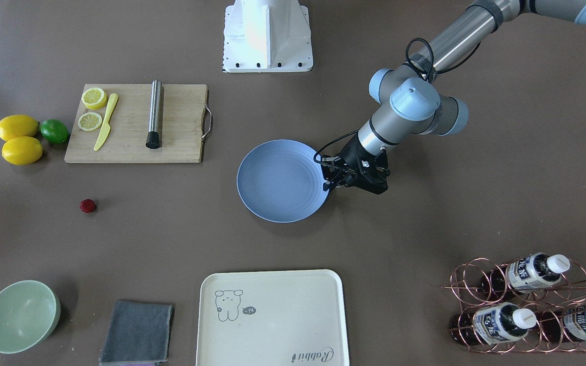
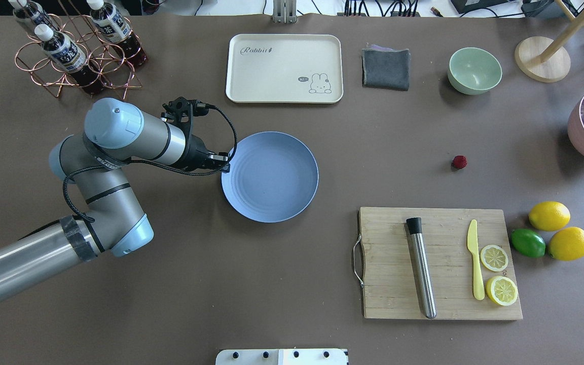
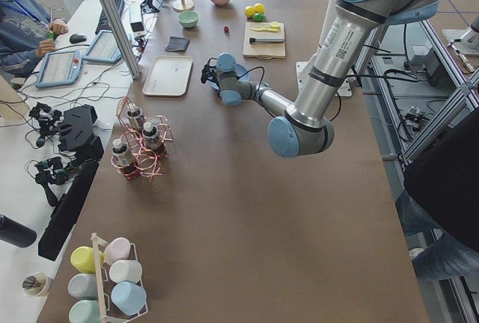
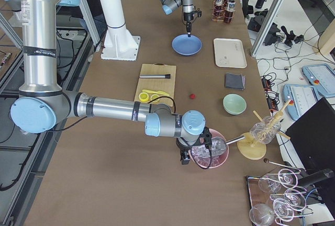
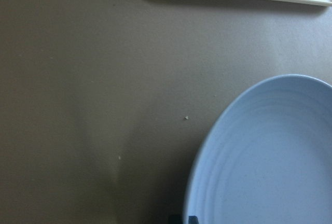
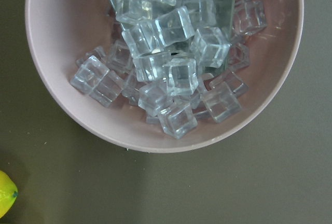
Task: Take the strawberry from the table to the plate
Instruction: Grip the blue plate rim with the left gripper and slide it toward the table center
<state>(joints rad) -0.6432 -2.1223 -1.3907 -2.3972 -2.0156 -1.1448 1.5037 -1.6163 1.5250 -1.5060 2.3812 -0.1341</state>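
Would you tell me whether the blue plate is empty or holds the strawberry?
Empty: the plate is bare; the strawberry lies on the table.

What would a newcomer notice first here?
The left gripper hangs at the rim of the empty blue plate, mid-table. The tiny red strawberry lies alone on the table, between the cutting board and the green bowl. A pink bowl of ice cubes fills the right wrist view.
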